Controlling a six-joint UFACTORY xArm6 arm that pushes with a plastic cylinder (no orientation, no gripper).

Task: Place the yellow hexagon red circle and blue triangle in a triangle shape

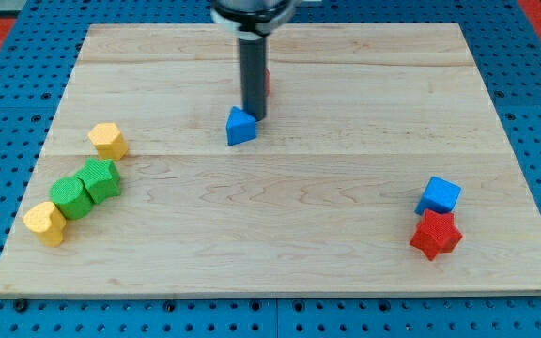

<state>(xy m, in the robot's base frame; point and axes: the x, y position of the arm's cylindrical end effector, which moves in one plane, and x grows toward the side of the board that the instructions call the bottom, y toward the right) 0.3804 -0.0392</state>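
We see the board (346, 282) filling the frame. Our tip (253, 117) grasps nothing, upper centre, touching the blue triangle (240, 127) just below-left. Red circle (267, 81) mostly hidden behind the rod. Yellow hexagon (108, 141) far left. Lower left: two green blocks (85, 188), yellow heart (45, 222). Lower right: blue cube (438, 196) above red star (436, 236).

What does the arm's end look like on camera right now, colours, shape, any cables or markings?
Only the arm's lower end shows: a straight, dark, round rod coming down from the view's top, ending at my tip just above the blue triangle. At the rod's upper end sits a wider dark collar with a thin pale rim, cut off by the frame. No cables, labels or markings are visible on it.
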